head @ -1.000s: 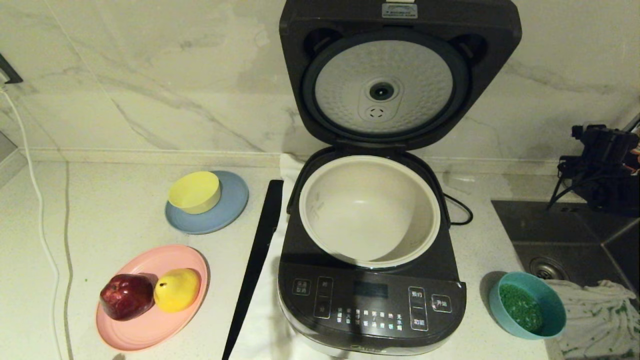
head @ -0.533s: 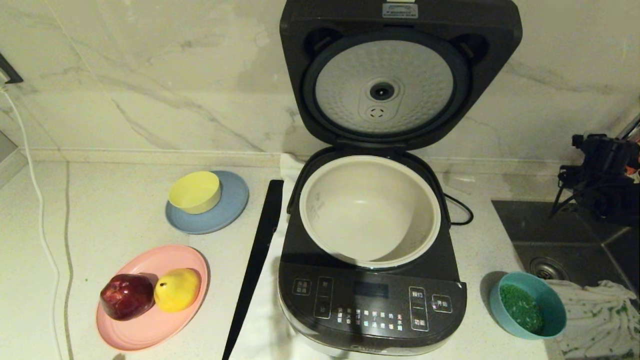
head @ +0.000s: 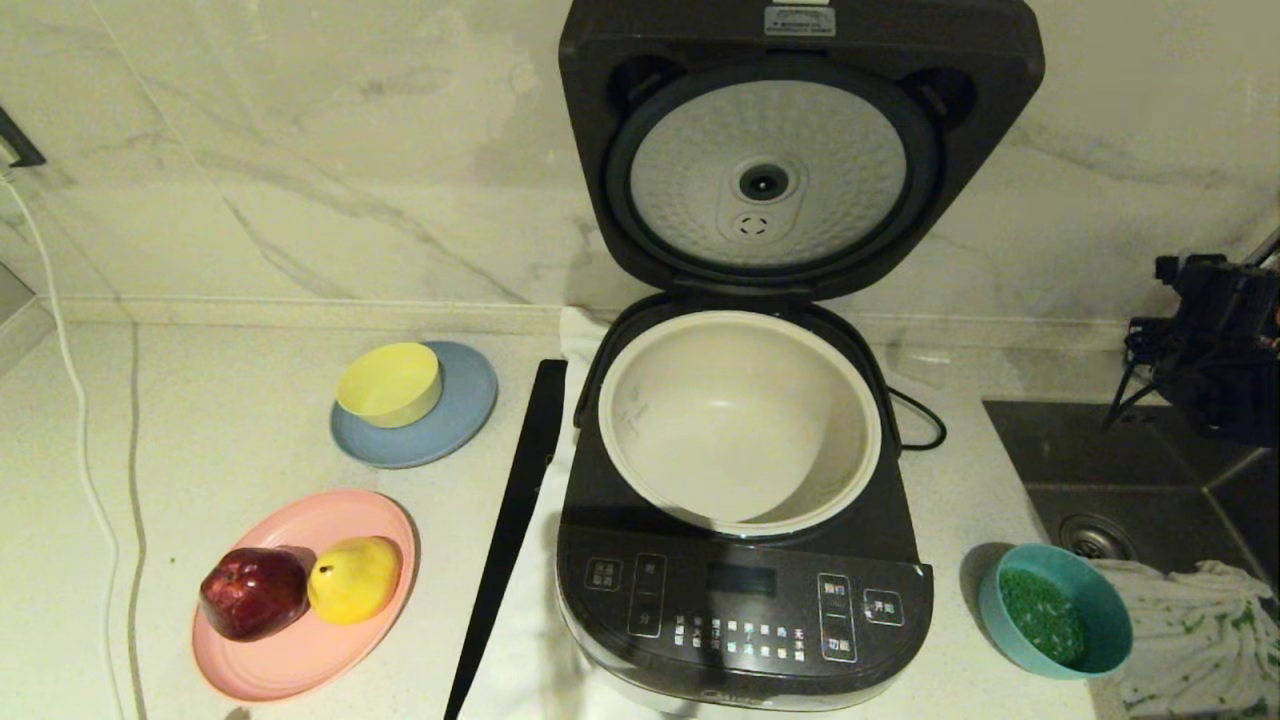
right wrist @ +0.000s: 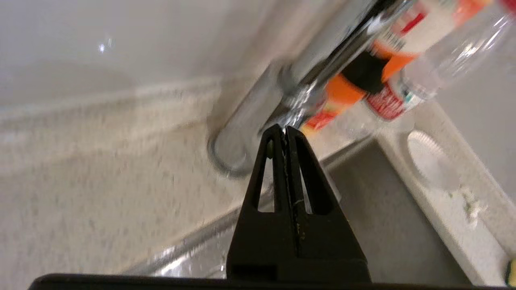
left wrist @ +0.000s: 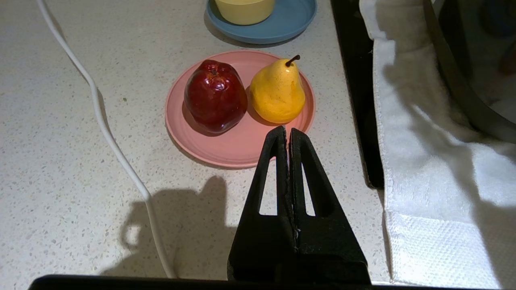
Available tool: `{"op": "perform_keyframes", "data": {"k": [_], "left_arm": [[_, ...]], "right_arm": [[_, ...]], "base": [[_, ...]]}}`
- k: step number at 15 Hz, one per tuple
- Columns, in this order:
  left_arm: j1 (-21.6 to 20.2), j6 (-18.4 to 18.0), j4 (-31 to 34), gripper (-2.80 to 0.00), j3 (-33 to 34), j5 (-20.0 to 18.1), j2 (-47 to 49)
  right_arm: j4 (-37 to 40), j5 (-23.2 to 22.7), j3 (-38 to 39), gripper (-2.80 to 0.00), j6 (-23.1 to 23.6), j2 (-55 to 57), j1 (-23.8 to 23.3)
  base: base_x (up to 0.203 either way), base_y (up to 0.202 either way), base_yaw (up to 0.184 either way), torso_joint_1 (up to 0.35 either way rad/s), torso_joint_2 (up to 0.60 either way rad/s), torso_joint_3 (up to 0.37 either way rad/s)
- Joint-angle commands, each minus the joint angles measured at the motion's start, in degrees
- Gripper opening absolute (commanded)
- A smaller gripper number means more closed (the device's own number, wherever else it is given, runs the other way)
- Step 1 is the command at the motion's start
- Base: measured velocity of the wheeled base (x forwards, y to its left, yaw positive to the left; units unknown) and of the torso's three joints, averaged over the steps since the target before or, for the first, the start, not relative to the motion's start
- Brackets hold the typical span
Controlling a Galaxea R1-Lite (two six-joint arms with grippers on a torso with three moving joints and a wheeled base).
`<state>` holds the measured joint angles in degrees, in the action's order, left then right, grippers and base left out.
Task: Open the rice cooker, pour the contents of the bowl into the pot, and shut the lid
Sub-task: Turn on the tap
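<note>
Since before, the right gripper has drifted farther right, pinched tight on nothing, well apart from the round teal bowl of green bits.

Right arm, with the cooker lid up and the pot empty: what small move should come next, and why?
Probably bring the right gripper, jaws shut, up by the sink, down toward the bowl and open it. The lid is up, the pot holds nothing, and the contents sit untouched in the bowl at the cooker's right. The left gripper idles near the pink plate.
</note>
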<state>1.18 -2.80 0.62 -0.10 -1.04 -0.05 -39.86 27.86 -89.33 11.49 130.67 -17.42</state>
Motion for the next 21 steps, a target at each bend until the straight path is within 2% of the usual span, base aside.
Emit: {"op": "perform_keyframes", "data": {"k": [1, 8, 21], "left_arm": [[0.05, -0.01, -0.01, -2.80, 0.01, -0.02, -0.04], [0.03, -0.01, -0.01, -2.80, 0.01, -0.02, -0.04], [-0.04, -0.01, -0.01, -2.80, 0.01, -0.02, -0.04]], "right_arm": [[-0.04, 0.09, -1.79, -2.80, 0.11, 0.63, 0.10], [0.14, 0.55, -3.66, -2.80, 0.20, 1.43, -0.07], [-1.92, 1.62, 7.87, -2.80, -0.15, -2.41, -0.51]], "base": [[0.000, 0.000, 0.000, 0.000, 0.00, 0.000], [0.000, 0.000, 0.000, 0.000, 0.00, 0.000], [0.000, 0.000, 0.000, 0.000, 0.00, 0.000]]}}
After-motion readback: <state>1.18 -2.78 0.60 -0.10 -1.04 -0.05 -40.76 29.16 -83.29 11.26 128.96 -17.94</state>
